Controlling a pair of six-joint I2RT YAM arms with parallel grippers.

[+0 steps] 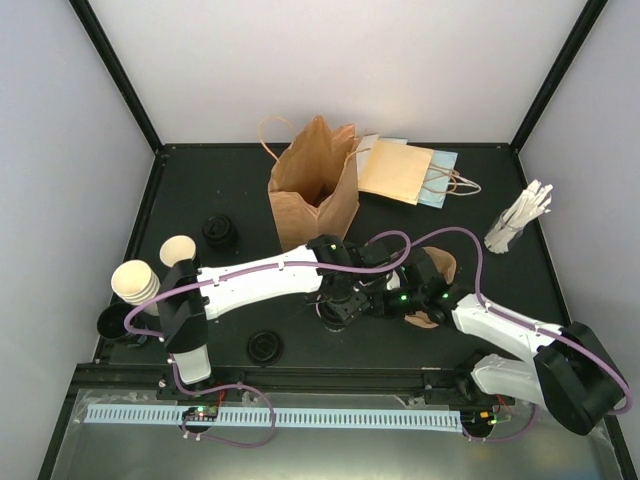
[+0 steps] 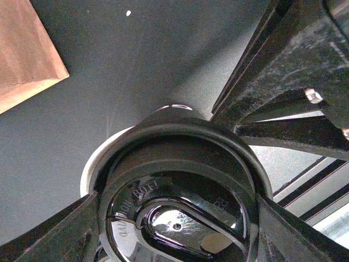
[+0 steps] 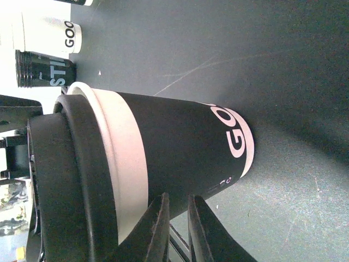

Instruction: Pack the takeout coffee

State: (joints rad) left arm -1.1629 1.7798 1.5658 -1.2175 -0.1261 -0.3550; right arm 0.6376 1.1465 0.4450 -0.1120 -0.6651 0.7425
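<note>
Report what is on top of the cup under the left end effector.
A black lid, gripped by the left end effector, sits on the cup. The lid hides the cup's inside.

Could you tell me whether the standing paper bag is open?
Open: the brown paper bag has its mouth spread, inside visible from above.

The lid [image 2: 180, 218] reads "CAUTION HOT". The sleeved cup [image 3: 174, 142] shows "GO"; a white cup [image 3: 49, 34] "GOO", a black tube [image 3: 43, 68] "STI".
</note>
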